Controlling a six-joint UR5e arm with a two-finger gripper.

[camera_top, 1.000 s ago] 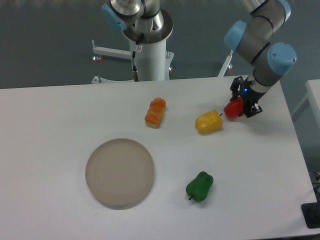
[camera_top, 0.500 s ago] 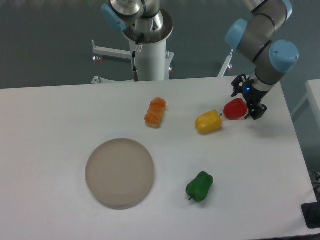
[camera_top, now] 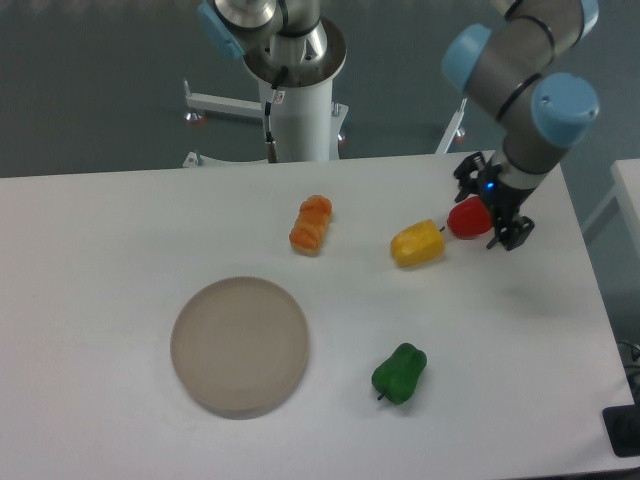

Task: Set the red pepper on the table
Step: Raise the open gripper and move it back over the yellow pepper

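The red pepper [camera_top: 464, 219] lies on the white table [camera_top: 120, 230] at the far right, just right of the yellow pepper [camera_top: 417, 244]. My gripper [camera_top: 491, 204] hangs right over the red pepper's right side. Its jaws are spread apart, one black finger [camera_top: 466, 172] behind the pepper and the other [camera_top: 515, 233] in front of it. The fingers do not seem to press on the pepper. The gripper hides part of the pepper's right edge.
An orange pepper [camera_top: 311, 224] lies mid-table. A green pepper [camera_top: 400, 373] lies at the front right. A round beige-grey plate [camera_top: 239, 345] sits at the front centre. The robot's base column [camera_top: 297, 100] stands behind the table. The table's right edge is close to the gripper.
The jaws were shut on the red pepper and have opened. The pepper now rests on the table and the arm has drawn slightly up and to the left.
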